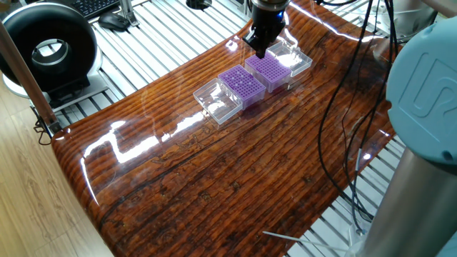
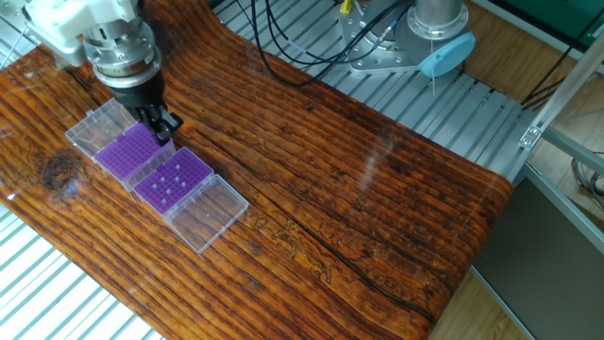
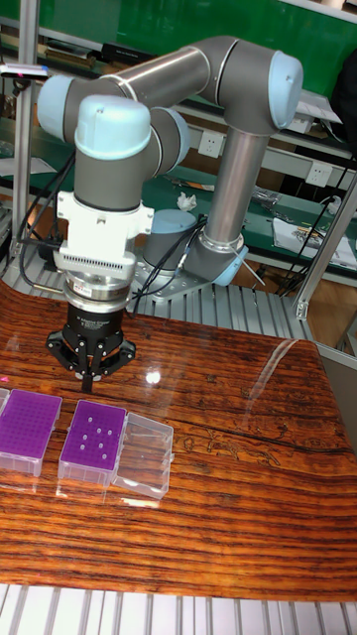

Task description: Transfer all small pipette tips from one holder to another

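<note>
Racks: I had two purple racks [image 2: 151, 167] set side by side, lids swung outward, so travel between them was short.
Tips: small pipette tips [image 2: 170, 184] showed as pale dots in one rack.
Gripper: gripper [image 2: 162, 128] hung over the other rack; fingers nearly together, contents I could not tell.

Bright, even overhead light in all 3 views. Strong white glare streaks on glossy wooden table [image 1: 214, 178], esp. near left edge. Small glare spot by gripper [image 3: 91, 375] in tall view. Shadows faint. Focus sharp; slight barrel distortion at edges.
</note>
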Controlling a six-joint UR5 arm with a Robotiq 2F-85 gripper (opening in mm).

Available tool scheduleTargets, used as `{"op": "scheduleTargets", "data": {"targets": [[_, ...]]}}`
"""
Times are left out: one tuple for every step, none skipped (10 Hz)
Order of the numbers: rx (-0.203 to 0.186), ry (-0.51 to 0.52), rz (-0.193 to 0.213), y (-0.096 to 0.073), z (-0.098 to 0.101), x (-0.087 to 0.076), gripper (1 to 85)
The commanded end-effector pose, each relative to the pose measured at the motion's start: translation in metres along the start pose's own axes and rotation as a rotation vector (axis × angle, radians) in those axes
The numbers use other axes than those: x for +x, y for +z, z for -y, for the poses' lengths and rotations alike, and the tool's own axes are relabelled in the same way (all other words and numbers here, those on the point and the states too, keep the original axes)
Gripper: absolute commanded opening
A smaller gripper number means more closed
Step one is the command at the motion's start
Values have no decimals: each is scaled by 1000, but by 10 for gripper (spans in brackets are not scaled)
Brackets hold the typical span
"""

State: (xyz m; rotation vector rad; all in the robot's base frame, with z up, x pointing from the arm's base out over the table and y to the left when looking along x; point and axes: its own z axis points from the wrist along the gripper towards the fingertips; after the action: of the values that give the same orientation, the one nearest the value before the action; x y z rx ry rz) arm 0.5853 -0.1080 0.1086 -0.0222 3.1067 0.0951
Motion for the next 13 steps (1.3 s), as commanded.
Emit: {"op": "scheduleTargets", "data": {"targets": [[-10,-38,-6,14,-1,4,420],[-4,-44,-6,17,1,5,457],[2,-44,-8,19,1,6,460],[5,-46,-19,20,2,9,467],[0,-44,-17,22,-1,9,470],[-1,-41,-17,23,-3,9,470],[-1,-41,-15,25,-2,8,467],[-6,-42,-7,29,-3,6,463],[-8,-42,2,34,-4,5,460],[-4,-39,2,36,-3,4,453],[-1,-39,2,38,-2,3,447],[1,-35,6,40,-3,2,440],[4,-32,11,44,-4,1,437]]}}
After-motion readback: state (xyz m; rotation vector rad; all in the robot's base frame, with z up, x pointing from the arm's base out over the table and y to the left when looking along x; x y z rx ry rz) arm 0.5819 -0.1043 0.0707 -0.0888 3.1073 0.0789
